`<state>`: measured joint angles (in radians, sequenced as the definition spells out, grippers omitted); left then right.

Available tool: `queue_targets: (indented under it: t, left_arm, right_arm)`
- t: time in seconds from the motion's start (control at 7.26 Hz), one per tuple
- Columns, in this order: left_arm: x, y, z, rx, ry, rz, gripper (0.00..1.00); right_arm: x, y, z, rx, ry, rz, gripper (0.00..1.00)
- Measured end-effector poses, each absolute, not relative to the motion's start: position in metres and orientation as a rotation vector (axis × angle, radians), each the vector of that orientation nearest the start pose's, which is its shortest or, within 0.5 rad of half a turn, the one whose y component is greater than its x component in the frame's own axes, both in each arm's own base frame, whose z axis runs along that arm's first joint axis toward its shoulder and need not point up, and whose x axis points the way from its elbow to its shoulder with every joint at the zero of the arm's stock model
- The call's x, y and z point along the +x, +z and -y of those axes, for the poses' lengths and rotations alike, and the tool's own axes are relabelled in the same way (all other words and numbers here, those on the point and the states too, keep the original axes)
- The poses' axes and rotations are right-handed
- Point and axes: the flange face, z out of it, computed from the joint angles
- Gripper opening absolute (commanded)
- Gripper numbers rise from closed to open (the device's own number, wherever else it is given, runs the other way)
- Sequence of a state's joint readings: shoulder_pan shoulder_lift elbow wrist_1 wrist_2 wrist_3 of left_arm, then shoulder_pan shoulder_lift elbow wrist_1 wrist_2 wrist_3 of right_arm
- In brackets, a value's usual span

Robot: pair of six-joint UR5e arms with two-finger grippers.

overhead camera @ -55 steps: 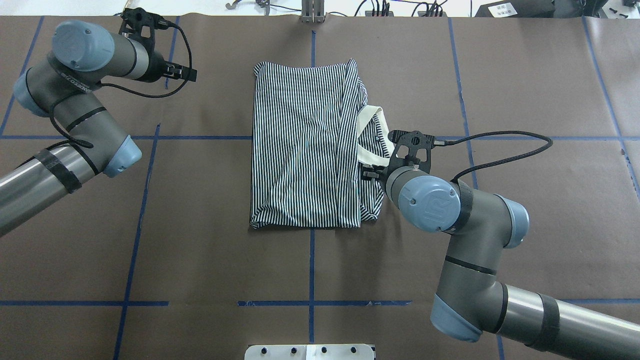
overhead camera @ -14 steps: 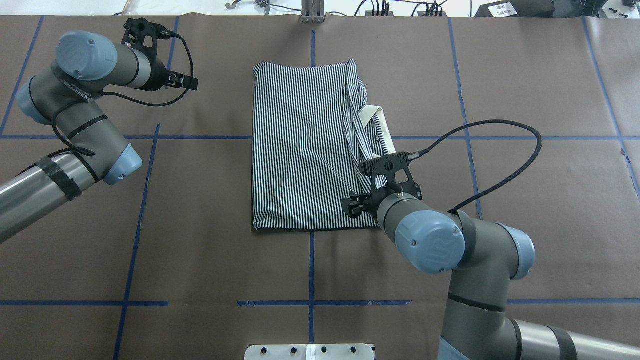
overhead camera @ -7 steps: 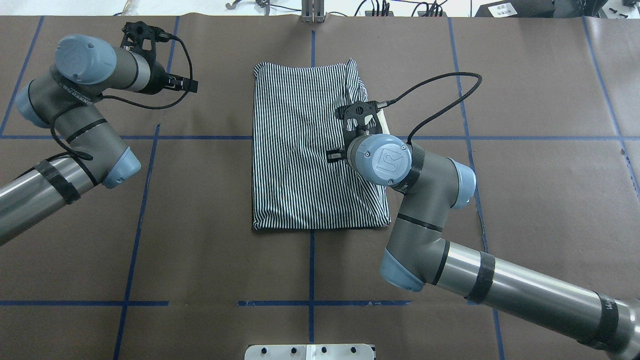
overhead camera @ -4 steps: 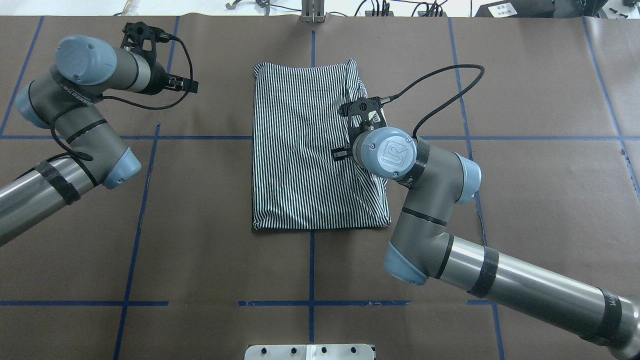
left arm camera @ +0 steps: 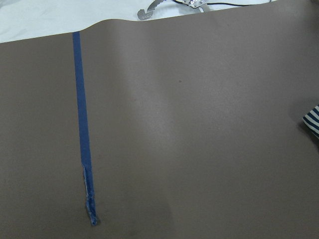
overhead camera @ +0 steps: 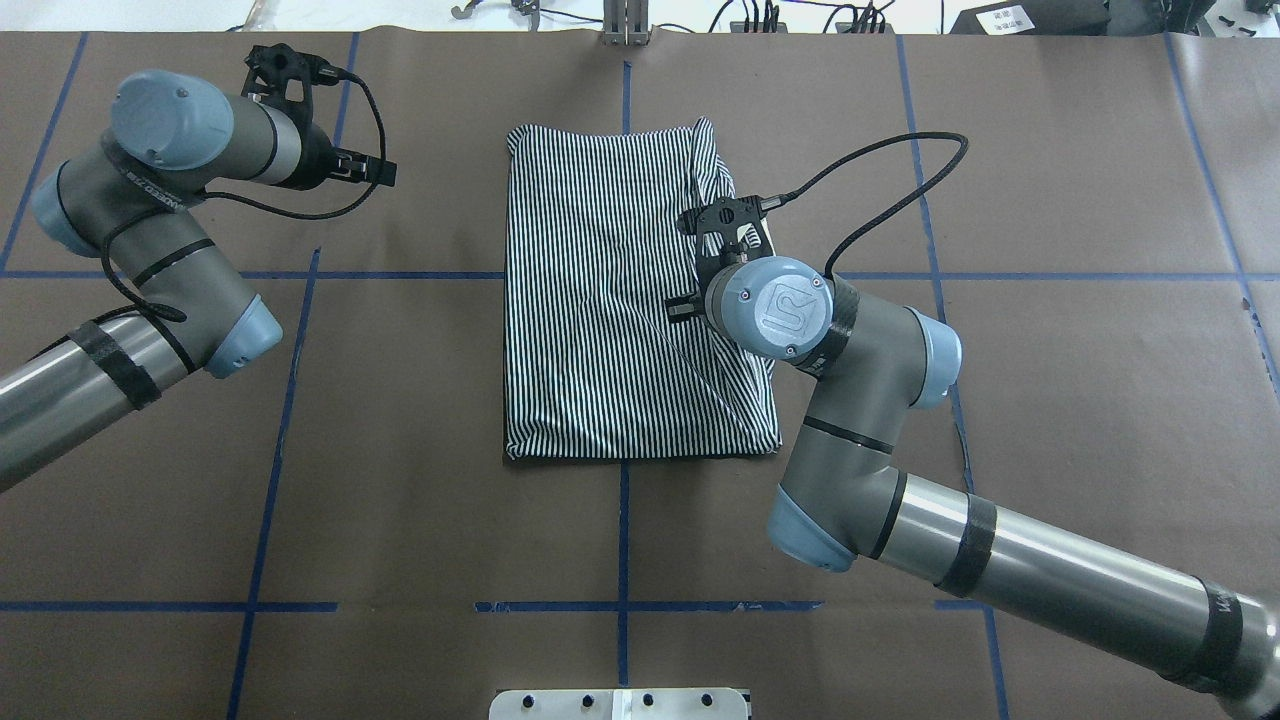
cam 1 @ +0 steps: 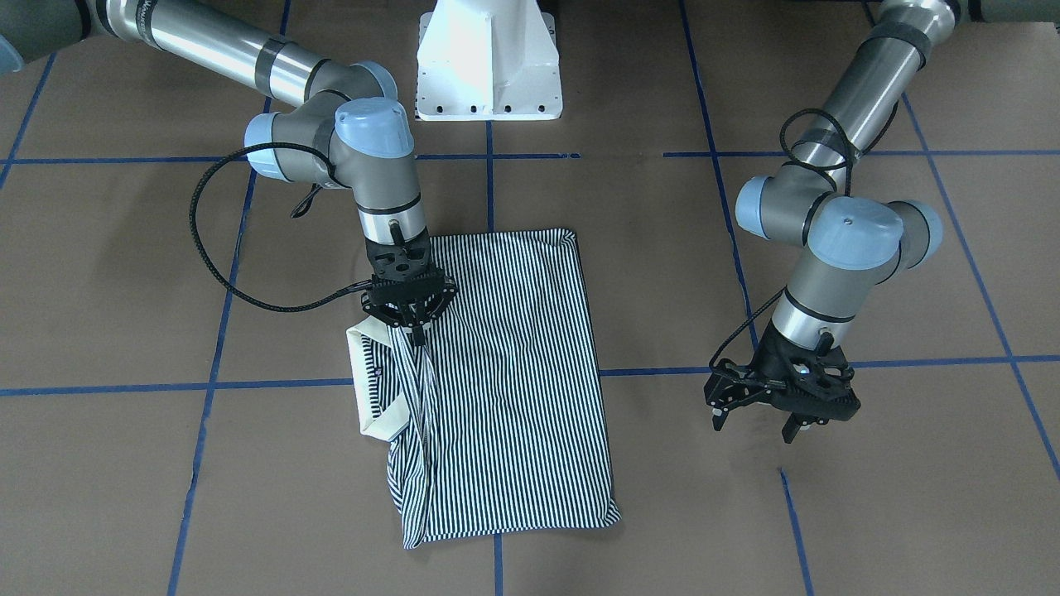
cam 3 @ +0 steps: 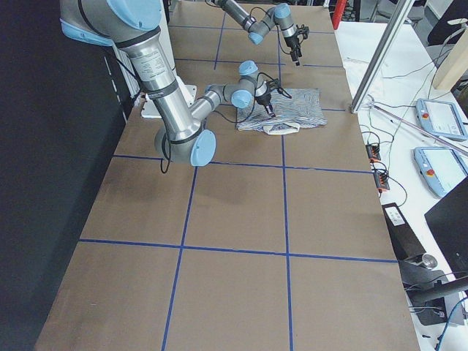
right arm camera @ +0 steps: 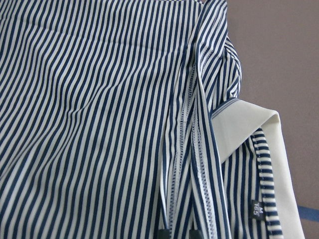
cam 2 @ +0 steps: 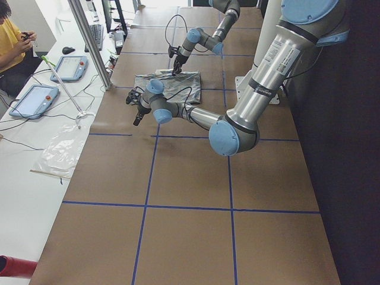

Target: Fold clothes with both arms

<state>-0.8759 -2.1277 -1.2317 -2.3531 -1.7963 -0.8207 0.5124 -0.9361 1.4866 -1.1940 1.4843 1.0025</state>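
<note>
**One-handed pull could skew the fold**

Right gripper (cam 1: 416, 331) is clamped on the shirt's (cam 1: 513, 372) hemmed edge beside the collar (cam 1: 364, 389), with the shirt folded mid-tabletop (cam 1: 828, 513). Left gripper (cam 1: 753, 426) is spread wide, well apart. If you pull now, the lower layers may drag askew.

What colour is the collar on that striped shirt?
Plain cream; the collar of the shirt shows best in the right wrist view.

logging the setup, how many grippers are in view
2. The right gripper pinches the folded edge of the striped shirt beside its cream collar; the left gripper hangs open over the table, apart from the shirt.
</note>
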Motion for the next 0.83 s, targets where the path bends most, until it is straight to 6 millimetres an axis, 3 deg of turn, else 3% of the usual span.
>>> queue_targets:
  t: [0.28, 0.55, 0.69, 0.83]
  left_arm:
    - [0.391, 0.407, 0.642, 0.581, -0.002, -0.834, 1.00]
    - [0.391, 0.407, 0.642, 0.580, -0.002, -0.835, 1.00]
    - [0.392, 0.406, 0.641, 0.580, -0.001, -0.836, 1.00]
    - [0.392, 0.406, 0.641, 0.580, -0.001, -0.836, 1.00]
  right_arm:
    - [-0.561, 0.280, 0.480, 0.544, -0.010, 0.751, 0.00]
    - [-0.547, 0.301, 0.478, 0.539, -0.004, 0.728, 0.00]
    - [-0.537, 0.313, 0.475, 0.538, -0.001, 0.721, 0.10]
    - [-0.528, 0.322, 0.471, 0.536, 0.001, 0.714, 0.81]
